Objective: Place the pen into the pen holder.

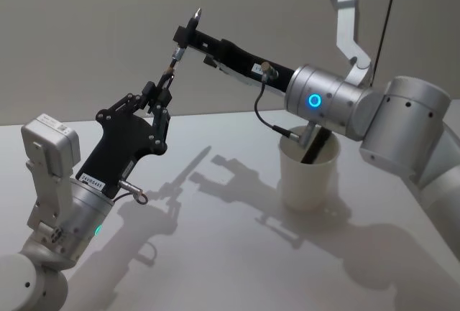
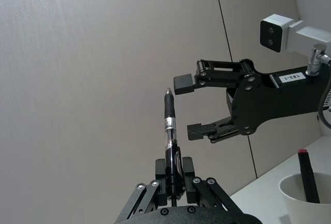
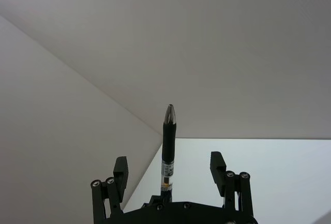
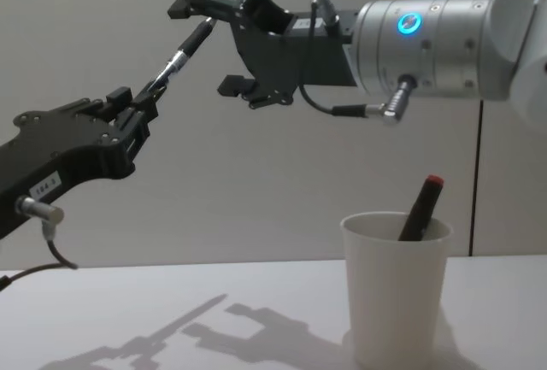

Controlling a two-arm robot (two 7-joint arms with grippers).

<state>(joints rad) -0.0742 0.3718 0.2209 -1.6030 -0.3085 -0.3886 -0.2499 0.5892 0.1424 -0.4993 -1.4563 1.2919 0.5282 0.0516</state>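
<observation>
Lower end of the pen (image 2: 169, 131) is buried between the clamped jaws of the left gripper (image 2: 175, 170), the red-capped marker (image 4: 420, 208) is half lost inside the pen holder (image 4: 396, 293), whose base runs off the chest view's bottom edge, and the left wrist view's corner clips it too.

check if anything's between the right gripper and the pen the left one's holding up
Nothing visible does. The right gripper is open with a finger on either side of the pen, which the left gripper holds by its lower end.
</observation>
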